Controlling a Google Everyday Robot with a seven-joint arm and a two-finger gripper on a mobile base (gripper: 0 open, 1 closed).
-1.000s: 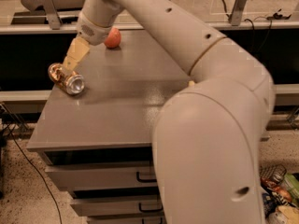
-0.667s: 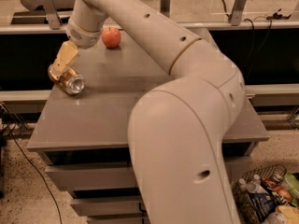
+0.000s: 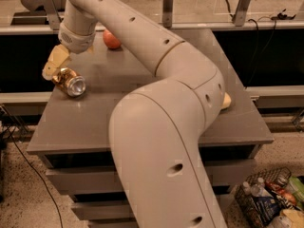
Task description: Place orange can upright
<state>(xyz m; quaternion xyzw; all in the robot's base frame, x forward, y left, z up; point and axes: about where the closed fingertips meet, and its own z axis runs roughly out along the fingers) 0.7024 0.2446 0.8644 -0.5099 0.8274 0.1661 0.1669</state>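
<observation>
orange can (image 3: pixel 70 81) lying on its side at the left edge of the counter (image 3: pixel 80 122), gripper (image 3: pixel 53 66) touching its far end, open and not squeezing, red apple (image 3: pixel 111 39) further back, wire basket (image 3: pixel 243 202) on the floor holding bottles (image 3: pixel 259 188) and packets (image 3: pixel 286 194)

We lose the orange can's (image 3: pixel 71 83) far end behind the gripper (image 3: pixel 53 65) at the table's (image 3: pixel 90 122) left edge, and most of a pale object (image 3: pixel 227 100) behind the arm (image 3: pixel 156 127).
</observation>
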